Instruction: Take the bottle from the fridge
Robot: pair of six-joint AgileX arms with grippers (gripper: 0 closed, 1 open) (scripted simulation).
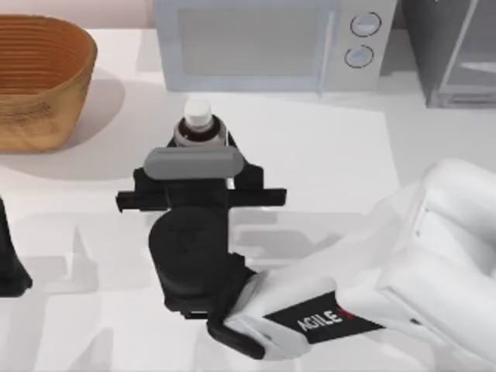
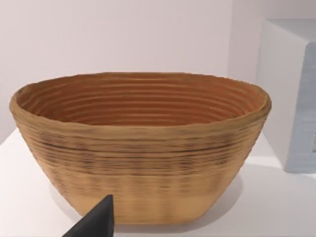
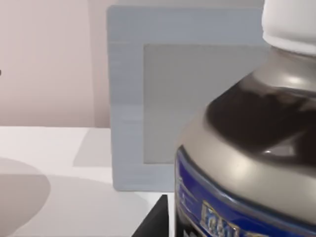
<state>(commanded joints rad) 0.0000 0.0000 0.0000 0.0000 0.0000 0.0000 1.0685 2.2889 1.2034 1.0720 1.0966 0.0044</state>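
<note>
White-capped bottle [image 1: 198, 124] stands upright on the tabletop [image 1: 325, 155] at the right tool [image 1: 200, 159], grip state unclear; left tool [image 2: 94, 222] parked by the basket [image 2: 140, 148].

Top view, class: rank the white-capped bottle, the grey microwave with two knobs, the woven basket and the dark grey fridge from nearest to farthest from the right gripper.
1. White-capped dark bottle: right at the right gripper, mid-table.
2. Light-grey microwave with two round knobs: just behind the bottle, at the back.
3. Woven wicker basket: far left, at the back.
4. Dark grey fridge: far right, back corner.
</note>
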